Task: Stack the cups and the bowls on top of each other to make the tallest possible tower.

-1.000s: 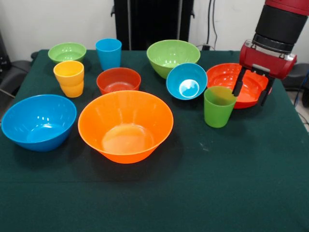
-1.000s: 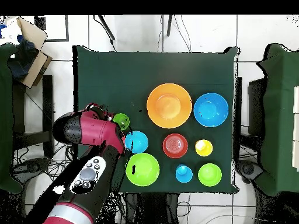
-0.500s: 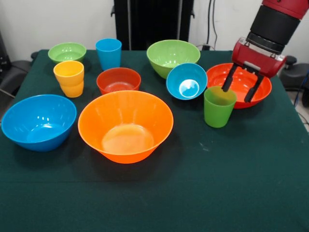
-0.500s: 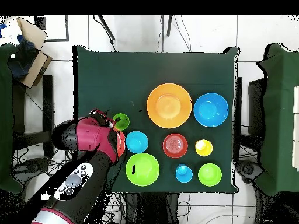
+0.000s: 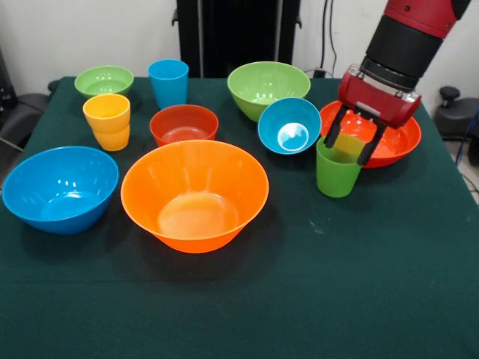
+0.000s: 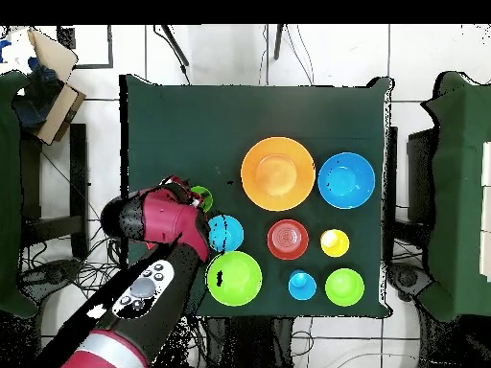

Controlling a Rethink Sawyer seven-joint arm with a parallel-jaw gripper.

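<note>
My gripper (image 5: 346, 150) is open, with one finger at each side of the rim of the green cup (image 5: 335, 176), which stands upright on the table. Just behind it is the wide, shallow red-orange bowl (image 5: 391, 139). A small blue bowl (image 5: 290, 125) leans tilted to the cup's left. Elsewhere stand a large green bowl (image 5: 268, 86), a small red bowl (image 5: 183, 123), a large orange bowl (image 5: 194, 194), a large blue bowl (image 5: 60, 187), a yellow-orange cup (image 5: 107, 120), a blue cup (image 5: 168, 82) and a small green bowl (image 5: 104, 80). In the overhead view the arm hides the red-orange bowl and part of the green cup (image 6: 202, 197).
The dark green tablecloth (image 5: 374, 284) covers the table. A black stand (image 5: 238, 34) rises behind the table's far edge. A cardboard box (image 6: 53, 81) sits on a side surface in the overhead view.
My gripper has moved left in the front view, from over the red-orange bowl to the green cup's rim, staying open. No cup or bowl has moved.
</note>
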